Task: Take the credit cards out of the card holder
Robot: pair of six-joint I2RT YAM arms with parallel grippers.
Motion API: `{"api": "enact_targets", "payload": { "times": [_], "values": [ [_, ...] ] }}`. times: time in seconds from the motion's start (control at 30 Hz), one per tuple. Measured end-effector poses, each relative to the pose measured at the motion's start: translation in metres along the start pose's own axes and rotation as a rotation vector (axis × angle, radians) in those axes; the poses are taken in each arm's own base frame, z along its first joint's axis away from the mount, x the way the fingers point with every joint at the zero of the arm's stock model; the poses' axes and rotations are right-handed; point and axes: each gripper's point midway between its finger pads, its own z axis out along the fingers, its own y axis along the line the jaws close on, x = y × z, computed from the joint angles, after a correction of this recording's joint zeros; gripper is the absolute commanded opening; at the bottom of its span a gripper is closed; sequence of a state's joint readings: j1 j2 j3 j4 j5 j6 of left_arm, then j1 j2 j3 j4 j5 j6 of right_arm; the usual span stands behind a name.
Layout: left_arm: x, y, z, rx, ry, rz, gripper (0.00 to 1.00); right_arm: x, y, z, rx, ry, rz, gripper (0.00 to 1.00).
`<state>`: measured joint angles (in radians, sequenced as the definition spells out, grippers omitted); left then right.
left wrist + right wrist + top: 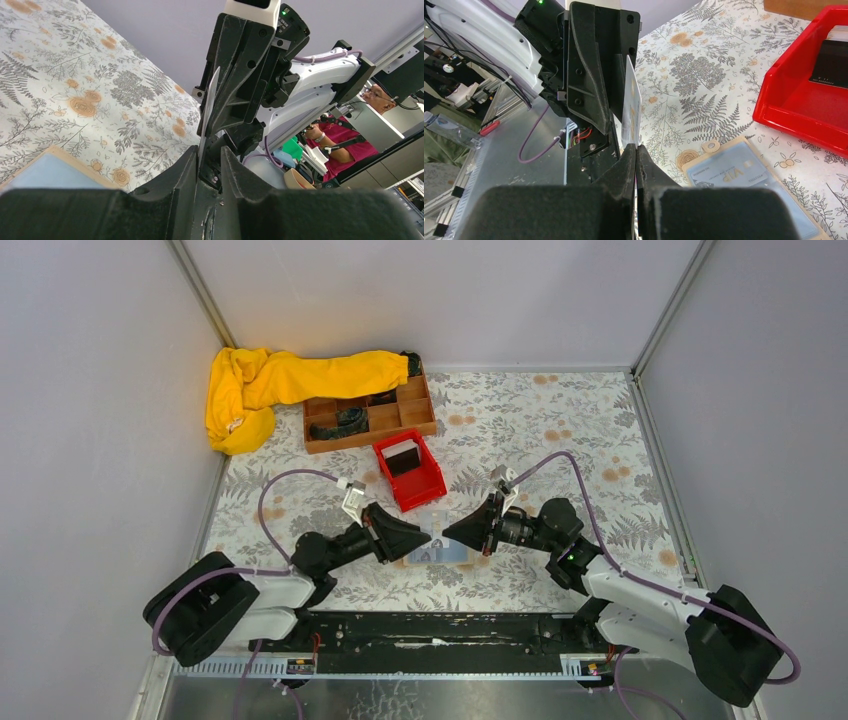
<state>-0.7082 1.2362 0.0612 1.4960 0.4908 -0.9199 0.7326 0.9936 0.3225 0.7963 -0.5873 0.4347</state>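
My two grippers meet tip to tip well above the card holder (447, 554), a slate-blue wallet with a tan edge lying flat on the table. My right gripper (636, 148) is shut on the lower edge of a whitish credit card (631, 106) that stands upright and edge-on. My left gripper (209, 149) is open around the other end of that card (208, 107), which leans against one finger with a gap beside it. A grey card marked VIP (730, 171) shows inside the card holder (714, 148). A dark card (402, 456) stands in the red bin (420, 492).
The red bin (794, 107) sits just beyond the holder. Behind it is a brown wooden compartment tray (368, 418) with a yellow cloth (262, 385) draped over its left end. Grey walls close the table on three sides.
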Motion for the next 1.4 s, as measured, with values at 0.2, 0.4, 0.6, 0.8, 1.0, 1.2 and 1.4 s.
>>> {"api": "enact_targets", "payload": {
  "times": [0.2,0.4,0.6,0.8,1.0,1.2,1.4],
  "values": [
    [-0.003,-0.005,0.000,0.013,-0.007,0.023,0.30,-0.004,0.003,-0.001,-0.007,-0.010,-0.008,0.00],
    [-0.002,-0.003,-0.001,0.003,-0.002,0.022,0.30,-0.003,0.002,-0.001,-0.005,-0.008,-0.006,0.00],
    [-0.002,-0.002,-0.001,-0.003,-0.005,0.022,0.29,-0.006,0.001,-0.003,0.003,-0.013,-0.008,0.00],
    [-0.002,-0.001,0.000,-0.007,-0.004,0.027,0.04,-0.007,0.001,-0.005,0.005,-0.016,-0.009,0.00],
    [-0.001,0.001,0.000,-0.012,-0.001,0.033,0.00,-0.007,0.000,-0.005,0.006,-0.016,-0.008,0.00],
    [-0.002,0.005,0.007,-0.032,0.027,0.040,0.00,-0.007,-0.009,-0.005,0.045,-0.022,-0.005,0.44],
    [-0.038,0.015,0.051,-0.144,0.096,0.165,0.00,-0.020,-0.031,-0.012,0.201,-0.046,-0.045,0.46]
  ]
}}
